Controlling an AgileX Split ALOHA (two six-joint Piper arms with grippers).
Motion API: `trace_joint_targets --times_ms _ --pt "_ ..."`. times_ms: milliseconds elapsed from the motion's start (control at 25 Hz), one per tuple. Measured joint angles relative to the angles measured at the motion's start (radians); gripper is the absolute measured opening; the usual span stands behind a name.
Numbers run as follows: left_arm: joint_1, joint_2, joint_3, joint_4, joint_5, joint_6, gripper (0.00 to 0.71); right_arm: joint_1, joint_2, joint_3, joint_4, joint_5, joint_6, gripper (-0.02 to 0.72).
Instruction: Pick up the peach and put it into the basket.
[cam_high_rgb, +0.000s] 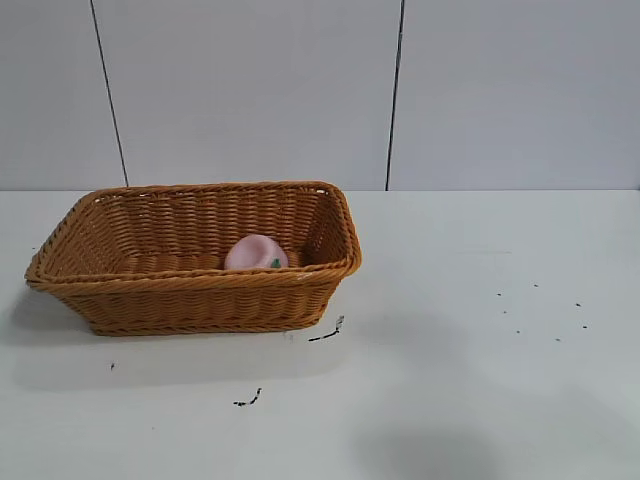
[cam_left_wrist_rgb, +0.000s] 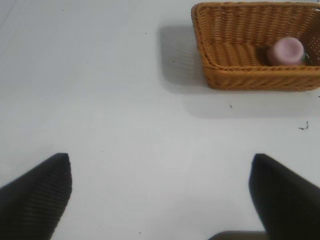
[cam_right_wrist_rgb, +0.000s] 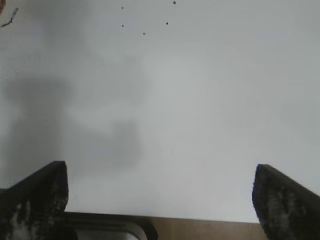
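Note:
The pale pink peach (cam_high_rgb: 256, 252) lies inside the orange-brown wicker basket (cam_high_rgb: 190, 290), toward its right end, on the white table. In the left wrist view the basket (cam_left_wrist_rgb: 235, 75) and the peach (cam_left_wrist_rgb: 286, 50) show far off. My left gripper (cam_left_wrist_rgb: 160, 192) is open and empty above bare table, well away from the basket. My right gripper (cam_right_wrist_rgb: 160, 195) is open and empty near the table's edge. Neither arm shows in the exterior view.
Small black marks (cam_high_rgb: 326, 333) lie on the white table (cam_high_rgb: 480, 330) in front of and to the right of the basket. A grey panelled wall stands behind. The table's edge and a brown floor strip (cam_right_wrist_rgb: 210, 230) show in the right wrist view.

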Motion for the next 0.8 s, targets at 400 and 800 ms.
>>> trace_joint_targets --times_ms 400,800 --pt "0.0 0.0 0.0 0.0 0.0 0.0 0.693 0.0 -0.372 0.08 0.006 -0.032 0.0 0.696" --pt "0.0 0.0 0.0 0.0 0.0 0.0 0.693 0.017 -0.454 0.081 0.006 -0.035 0.001 0.696"
